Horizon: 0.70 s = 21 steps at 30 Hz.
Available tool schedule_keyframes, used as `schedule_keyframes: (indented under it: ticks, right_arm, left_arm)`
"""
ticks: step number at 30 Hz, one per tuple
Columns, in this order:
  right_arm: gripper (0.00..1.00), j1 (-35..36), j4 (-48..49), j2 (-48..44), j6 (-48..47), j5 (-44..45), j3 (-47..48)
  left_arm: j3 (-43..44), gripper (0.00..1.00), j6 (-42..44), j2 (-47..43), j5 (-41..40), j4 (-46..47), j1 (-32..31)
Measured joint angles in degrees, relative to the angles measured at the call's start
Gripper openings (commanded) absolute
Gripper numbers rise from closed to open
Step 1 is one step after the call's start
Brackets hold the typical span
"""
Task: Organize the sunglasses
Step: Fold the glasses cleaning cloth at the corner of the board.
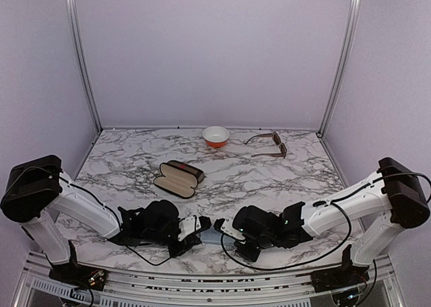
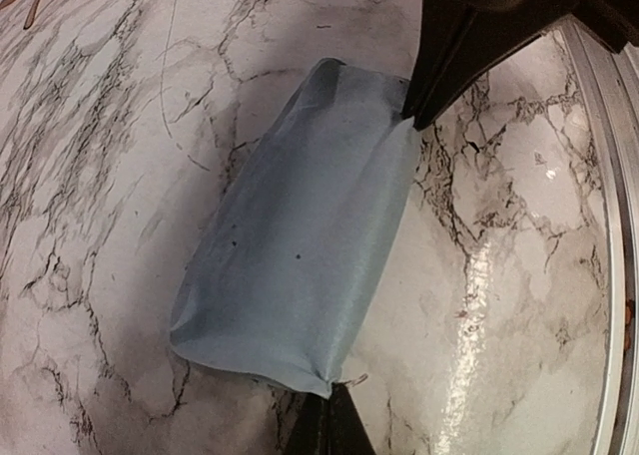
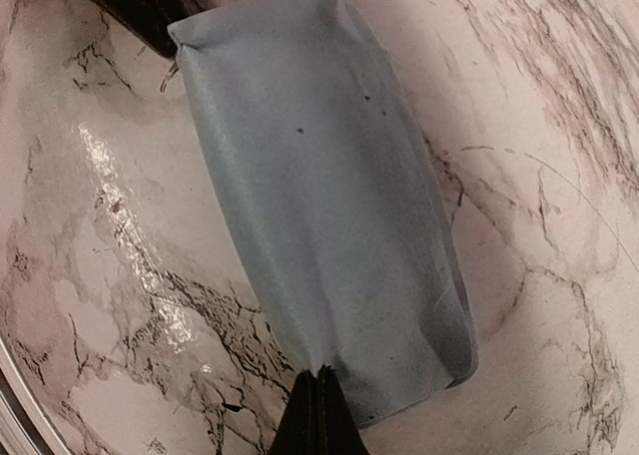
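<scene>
We find the brown sunglasses (image 1: pixel 268 145) at the far right of the marble table (image 1: pixel 135 155), lying open and untouched, well apart from both arms. Only this one pair shows. Just left of them stands an orange bowl (image 1: pixel 215 136) with a white inside. Nearer the middle lies an open case (image 1: pixel 178 179), dark outside and pale within, its lid laid back.

At the near edge, the two arms meet over a blue-grey cloth (image 2: pixel 300 235) that lies flat on the marble. The left gripper (image 1: pixel 205 223) is pinched narrow on one end of it, its fingers (image 2: pixel 327 420) closed on the corner. The right gripper (image 1: pixel 220 224) is pinched on the opposite end, fingers (image 3: pixel 318 415) together on the fabric. We cannot tell whether the cloth is a folded sheet or a soft sleeve.
</scene>
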Motion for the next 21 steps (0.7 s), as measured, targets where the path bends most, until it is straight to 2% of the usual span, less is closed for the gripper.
schedule_keyframes:
  ticks: [21]
  right_arm:
    - [0.00, 0.0, -1.4, -1.6, 1.1, 0.0, 0.0]
  left_arm:
    - [-1.0, 0.01, 3.0, -1.4, -1.4, -0.8, 0.0]
